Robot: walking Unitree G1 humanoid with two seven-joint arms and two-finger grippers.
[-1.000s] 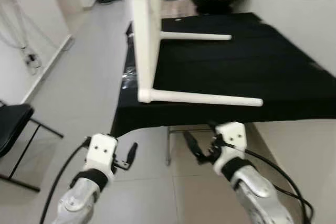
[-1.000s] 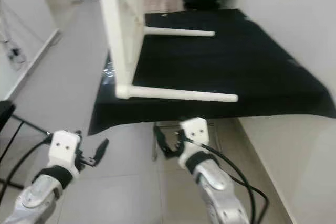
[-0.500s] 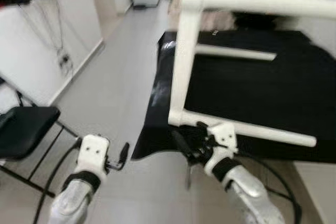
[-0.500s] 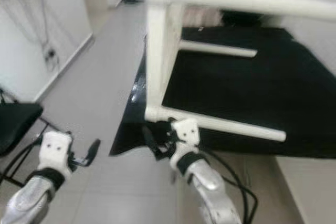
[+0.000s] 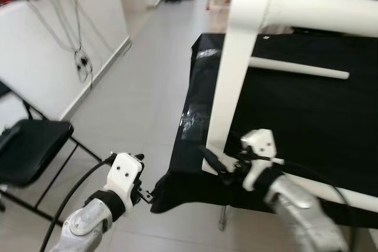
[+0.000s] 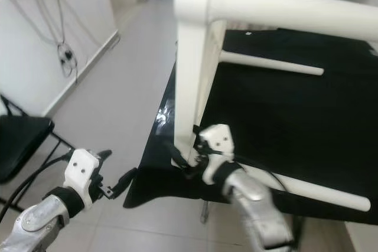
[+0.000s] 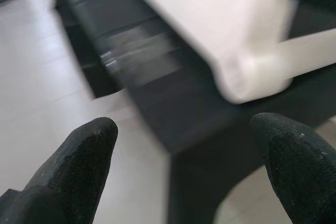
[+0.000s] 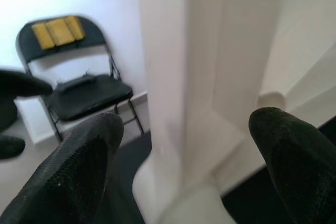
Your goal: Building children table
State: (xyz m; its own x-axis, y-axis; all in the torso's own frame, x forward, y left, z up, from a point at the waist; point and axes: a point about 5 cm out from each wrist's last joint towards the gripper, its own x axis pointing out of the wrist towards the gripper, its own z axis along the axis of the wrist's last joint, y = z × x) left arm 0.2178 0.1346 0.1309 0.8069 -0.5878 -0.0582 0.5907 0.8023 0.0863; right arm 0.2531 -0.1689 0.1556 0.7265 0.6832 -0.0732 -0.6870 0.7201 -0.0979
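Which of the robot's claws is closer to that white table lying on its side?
Right. The right gripper is at the white table's lower corner, fingers either side; the left gripper hangs open over the floor.

A white children's table lies on its side on black cloth; the right gripper reaches its near corner, left gripper lower left.

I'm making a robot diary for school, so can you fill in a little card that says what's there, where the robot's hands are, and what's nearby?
main thing: white children's table, lying on its side, legs pointing sideways
resting on: black-covered table
right gripper: open, fingers either side of the white table's lower corner
left gripper: open, low, beside the black cloth's corner, holding nothing
nearby: black folding chair on the robot's left, cables hanging on the white wall
floor: light grey tiles
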